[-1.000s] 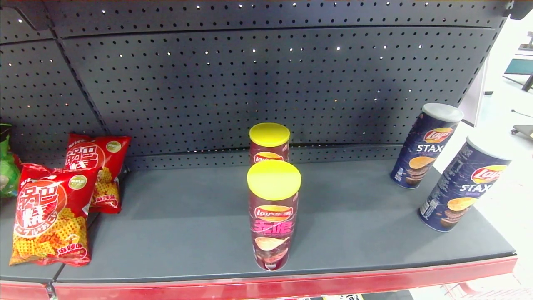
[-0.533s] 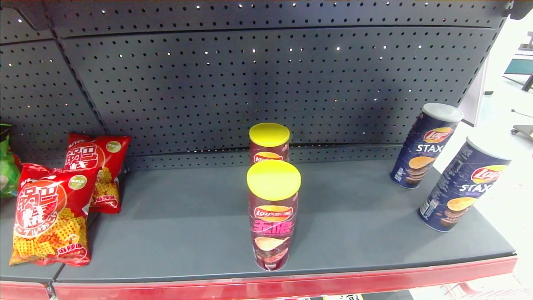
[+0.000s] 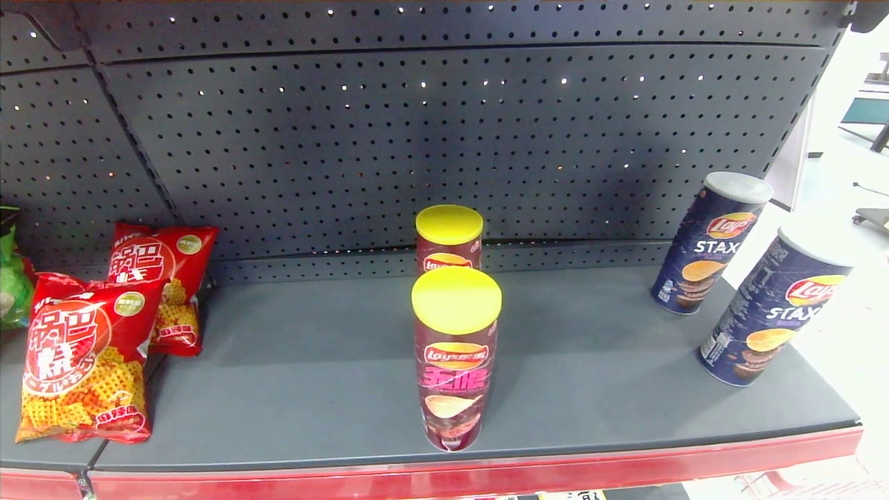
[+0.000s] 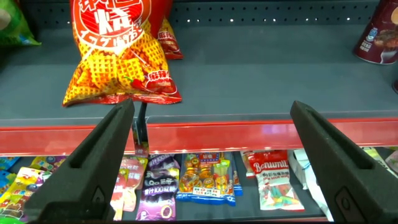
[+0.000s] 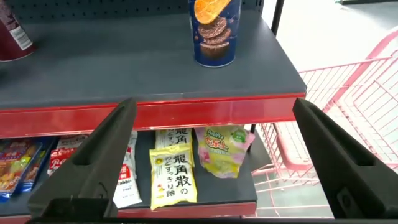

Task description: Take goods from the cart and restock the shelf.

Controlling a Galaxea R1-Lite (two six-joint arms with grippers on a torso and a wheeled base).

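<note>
The left tool [image 4: 212, 106] points forward, its two dark fingers [image 4: 99, 162] spread wide apart, each a long wedge narrowing toward its tip. The right tool [image 5: 214, 103] takes the same pose: it points forward, and its dark wedge-shaped fingers [image 5: 339, 158] likewise stand wide apart.

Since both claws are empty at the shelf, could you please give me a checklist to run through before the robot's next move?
1. The left claw is open and empty: ok.
2. The right claw is open and empty: ok.
3. Bare space on the shelf between the red bags and the front yellow-lidded can: ok.
4. That can stands upright: ok.
5. Goods in the cart to fetch: cannot tell.
</note>
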